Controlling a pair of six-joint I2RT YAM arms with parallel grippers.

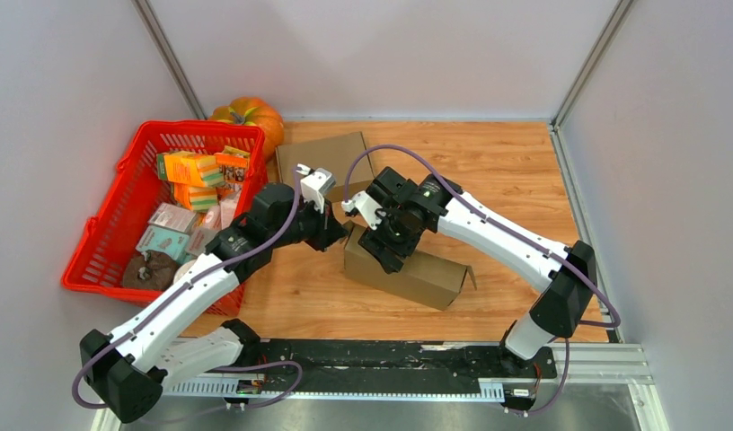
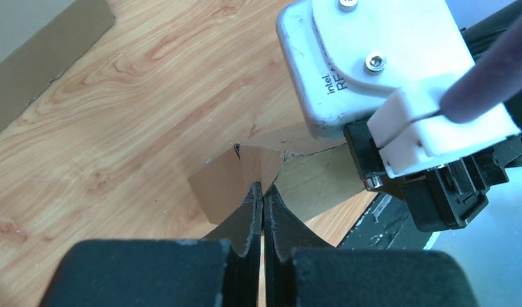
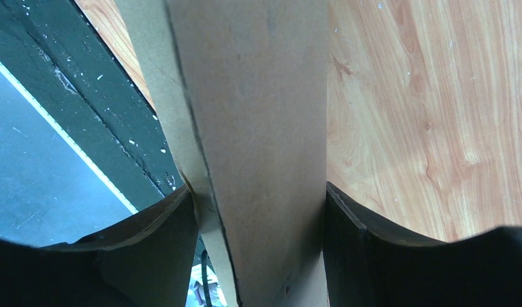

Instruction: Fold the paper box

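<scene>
Shows the paper box [image 1: 417, 274] lying on its side on the wooden surface [image 1: 489, 171], just right of the red basket [image 1: 107, 229]. Straddles the box body with the right claw [image 3: 261, 211], partly spread and pressed against both walls, likely to steady it. Pinches an end flap [image 2: 245, 169] on the basket side with the left claw [image 2: 263, 192], fully closed, seemingly on the flap's edge, presumably to crease it inward.
</scene>
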